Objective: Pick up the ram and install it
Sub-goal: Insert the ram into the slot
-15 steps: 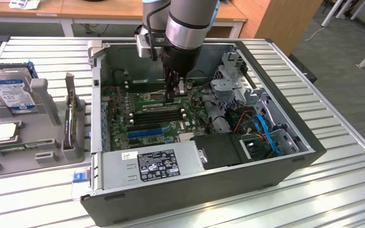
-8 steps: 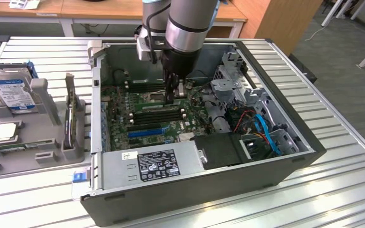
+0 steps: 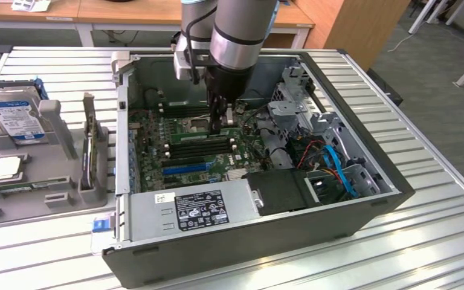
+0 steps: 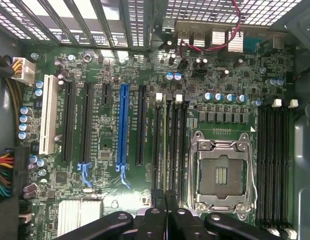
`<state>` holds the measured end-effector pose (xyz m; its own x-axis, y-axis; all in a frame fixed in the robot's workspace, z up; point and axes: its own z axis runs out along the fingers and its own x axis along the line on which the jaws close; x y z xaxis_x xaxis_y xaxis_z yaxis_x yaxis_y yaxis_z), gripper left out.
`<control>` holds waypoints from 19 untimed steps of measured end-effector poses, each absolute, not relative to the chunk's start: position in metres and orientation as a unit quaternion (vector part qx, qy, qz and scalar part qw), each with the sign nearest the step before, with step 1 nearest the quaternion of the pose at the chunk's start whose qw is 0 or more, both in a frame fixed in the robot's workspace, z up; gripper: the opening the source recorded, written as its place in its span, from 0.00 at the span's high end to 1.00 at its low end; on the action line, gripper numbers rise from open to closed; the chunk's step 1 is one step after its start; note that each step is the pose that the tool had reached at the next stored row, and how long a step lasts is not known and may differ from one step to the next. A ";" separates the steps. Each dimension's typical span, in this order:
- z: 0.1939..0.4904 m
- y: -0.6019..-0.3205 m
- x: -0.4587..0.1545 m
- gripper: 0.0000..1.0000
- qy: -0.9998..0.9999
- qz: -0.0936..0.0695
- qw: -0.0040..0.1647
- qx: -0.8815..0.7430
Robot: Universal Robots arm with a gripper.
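Leftmost in the exterior view, on the ribbed aluminium table, a grey moulded fixture props up a boxy silver hard drive with a blue label, with a small square processor below it. Next comes the open, dark steel computer case, its green motherboard lying flat inside and a matt silver power supply by the nearer wall. The arm's dark gripper reaches down into the case over the memory slots. From the wrist, the black fingers are pinched almost together on the ram. It is a long, thin green stick seen edge-on, running straight out from the fingertips along the bank of black slots, between the blue expansion slot and the square, metal-framed CPU socket. Whether it is pressed home in its slot I cannot tell. Toward the exterior view's right, blue cables curl inside the case.
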<state>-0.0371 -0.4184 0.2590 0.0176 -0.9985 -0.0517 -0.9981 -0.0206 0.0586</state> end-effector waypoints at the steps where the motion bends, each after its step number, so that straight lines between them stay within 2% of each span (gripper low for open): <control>1: 0.259 -0.418 -0.037 0.89 -0.700 -0.039 0.003 0.713; 19: 0.254 -0.418 -0.037 0.89 -0.700 -0.039 0.003 0.713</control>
<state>-0.0371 -0.4185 0.2542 0.0175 -0.9985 -0.0513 -0.9981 -0.0206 0.0587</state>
